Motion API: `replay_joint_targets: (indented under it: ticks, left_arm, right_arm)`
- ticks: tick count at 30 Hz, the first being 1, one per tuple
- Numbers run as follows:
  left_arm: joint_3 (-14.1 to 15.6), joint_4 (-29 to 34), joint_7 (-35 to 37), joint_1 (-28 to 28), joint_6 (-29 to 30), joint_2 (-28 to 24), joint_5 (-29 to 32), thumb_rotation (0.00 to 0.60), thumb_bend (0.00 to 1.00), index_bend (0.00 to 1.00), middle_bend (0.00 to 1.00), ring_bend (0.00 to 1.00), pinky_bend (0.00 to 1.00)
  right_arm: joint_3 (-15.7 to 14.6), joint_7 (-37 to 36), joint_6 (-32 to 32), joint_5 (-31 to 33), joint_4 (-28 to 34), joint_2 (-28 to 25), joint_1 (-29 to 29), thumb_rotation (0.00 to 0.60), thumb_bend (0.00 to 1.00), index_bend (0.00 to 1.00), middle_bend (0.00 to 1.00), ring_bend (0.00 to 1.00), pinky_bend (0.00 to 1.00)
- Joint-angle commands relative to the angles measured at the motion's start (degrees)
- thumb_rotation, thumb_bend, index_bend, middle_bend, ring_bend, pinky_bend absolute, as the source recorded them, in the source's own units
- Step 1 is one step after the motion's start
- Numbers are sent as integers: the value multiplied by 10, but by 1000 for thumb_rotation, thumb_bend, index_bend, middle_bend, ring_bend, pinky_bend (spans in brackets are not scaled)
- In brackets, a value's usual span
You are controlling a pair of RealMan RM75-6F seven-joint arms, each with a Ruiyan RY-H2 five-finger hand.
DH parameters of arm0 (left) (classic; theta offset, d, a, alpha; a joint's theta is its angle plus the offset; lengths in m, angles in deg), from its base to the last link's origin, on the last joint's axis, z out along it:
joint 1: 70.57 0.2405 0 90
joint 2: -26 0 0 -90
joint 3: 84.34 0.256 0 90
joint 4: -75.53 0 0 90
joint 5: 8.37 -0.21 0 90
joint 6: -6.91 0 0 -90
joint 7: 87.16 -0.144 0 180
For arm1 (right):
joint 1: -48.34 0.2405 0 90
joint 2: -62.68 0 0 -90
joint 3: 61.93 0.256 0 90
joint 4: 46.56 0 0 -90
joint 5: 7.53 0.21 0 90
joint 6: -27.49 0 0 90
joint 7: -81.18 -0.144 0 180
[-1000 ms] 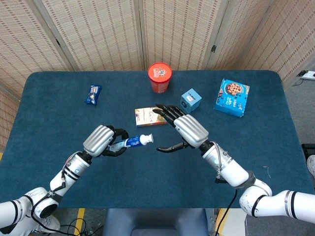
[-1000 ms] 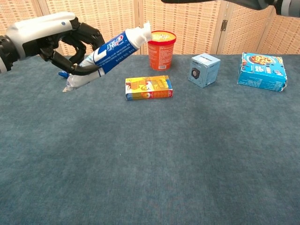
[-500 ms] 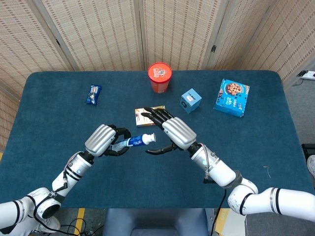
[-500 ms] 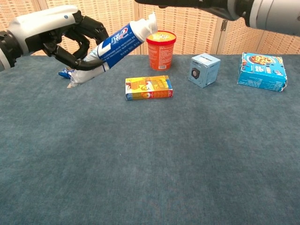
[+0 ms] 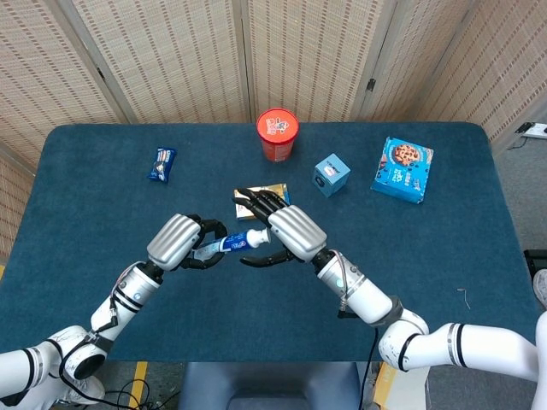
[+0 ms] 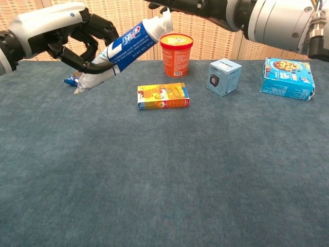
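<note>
Head view shows the right hand (image 5: 286, 232) with fingers spread at the cap of the tube (image 5: 229, 245) — left hand (image 5: 178, 242) clamps it; chest view crops that meeting.

Open near half, cluttered far half

The near surface (image 6: 164, 195) lies open for either robot hand; farther off stand a yellow box (image 6: 163, 96), orange cup (image 6: 176, 54), small blue box (image 6: 223, 76), cookie box (image 6: 287, 78) at right, and a blue packet (image 5: 161, 164) at far left.

We see a glossy plastic toothpaste tube (image 6: 123, 47), silver smooth-shelled left robot hand (image 5: 175, 243), printed cardboard box (image 6: 163, 96), and a matt, napped blue cloth bench (image 6: 164, 180).
</note>
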Motion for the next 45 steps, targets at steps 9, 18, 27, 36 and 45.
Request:
replay_joint_targets:
  ticks: [9, 18, 27, 36, 45]
  left_arm:
    - [-3, 0, 0, -4, -6, 4, 5, 600, 671, 842, 914, 791, 573]
    - [-6, -1, 6, -5, -7, 3, 6, 600, 671, 843, 915, 791, 573]
    - [-8, 1, 8, -6, -8, 0, 5, 600, 671, 848, 918, 794, 573]
    - [-10, 2, 14, -8, -12, 0, 8, 600, 671, 851, 923, 797, 577]
    - [-8, -5, 22, -3, -9, -1, 12, 600, 671, 851, 923, 797, 576]
  right_arm:
    - [6, -3, -3, -7, -22, 30, 15, 120, 0, 0, 0, 0, 0]
    - [9, 9, -3, -3, -33, 48, 26, 116, 0, 0, 0, 0, 0]
    - [6, 40, -4, 4, -46, 62, 35, 114, 0, 0, 0, 0, 0]
    - [7, 54, -14, -1, -57, 80, 42, 112, 0, 0, 0, 0, 0]
    - [7, 33, -32, -16, -61, 76, 30, 110, 0, 0, 0, 0, 0]
